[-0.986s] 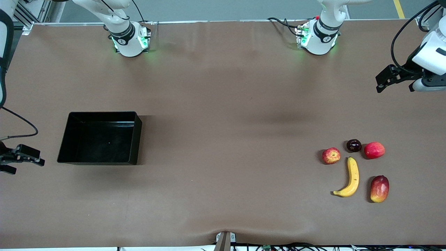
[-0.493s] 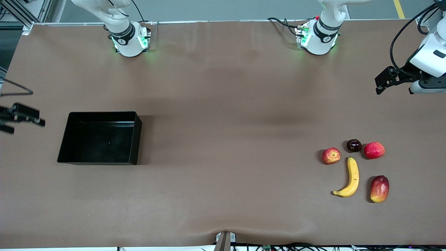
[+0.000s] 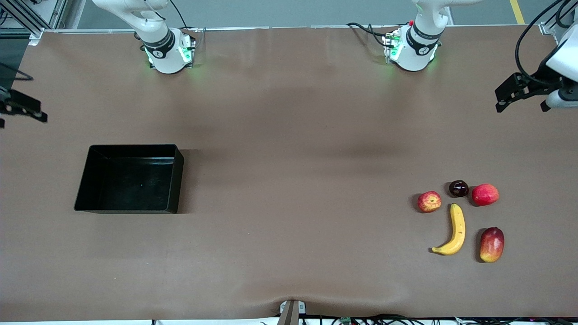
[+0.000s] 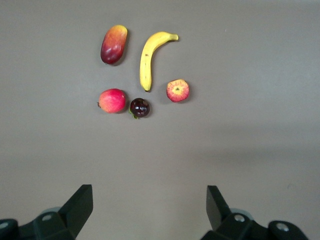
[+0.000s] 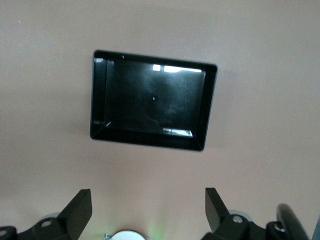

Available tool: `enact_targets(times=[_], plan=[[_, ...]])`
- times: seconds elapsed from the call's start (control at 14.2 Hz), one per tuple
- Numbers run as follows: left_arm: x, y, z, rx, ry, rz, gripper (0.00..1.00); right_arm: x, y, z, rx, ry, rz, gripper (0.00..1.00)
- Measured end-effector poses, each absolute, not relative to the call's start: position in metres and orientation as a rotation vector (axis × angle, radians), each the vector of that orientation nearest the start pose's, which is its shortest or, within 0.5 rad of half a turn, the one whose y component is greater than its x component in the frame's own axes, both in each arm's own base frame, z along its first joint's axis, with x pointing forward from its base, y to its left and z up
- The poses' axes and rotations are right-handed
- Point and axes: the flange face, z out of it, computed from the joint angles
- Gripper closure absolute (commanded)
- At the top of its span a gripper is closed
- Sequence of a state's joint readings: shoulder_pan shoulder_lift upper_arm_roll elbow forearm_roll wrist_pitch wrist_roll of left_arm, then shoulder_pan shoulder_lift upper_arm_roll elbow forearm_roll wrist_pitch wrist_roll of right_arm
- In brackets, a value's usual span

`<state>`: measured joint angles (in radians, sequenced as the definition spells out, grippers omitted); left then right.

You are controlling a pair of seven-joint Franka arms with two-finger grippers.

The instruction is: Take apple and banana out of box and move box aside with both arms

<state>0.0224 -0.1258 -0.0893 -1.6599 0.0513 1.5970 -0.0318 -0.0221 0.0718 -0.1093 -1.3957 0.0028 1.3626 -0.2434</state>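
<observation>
No readable writing on any item. Left gripper raised over the left arm's end of the table, jaws spread wide, nothing held. Right gripper raised over the right arm's end, wide, nothing held. Box toward the right arm's end. Banana and apple toward the left arm's end, apart, beside mango
</observation>
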Motion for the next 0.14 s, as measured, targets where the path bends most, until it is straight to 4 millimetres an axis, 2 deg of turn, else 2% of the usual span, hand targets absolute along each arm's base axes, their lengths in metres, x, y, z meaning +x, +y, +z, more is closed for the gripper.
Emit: enact_targets(times=[0.14], plan=[[0.5145,-0.0340,0.6534,-3.099,0.052,-0.080,0.00,0.5381,-0.0726,0.6479,-3.113,-0.167,0.162,0.00]])
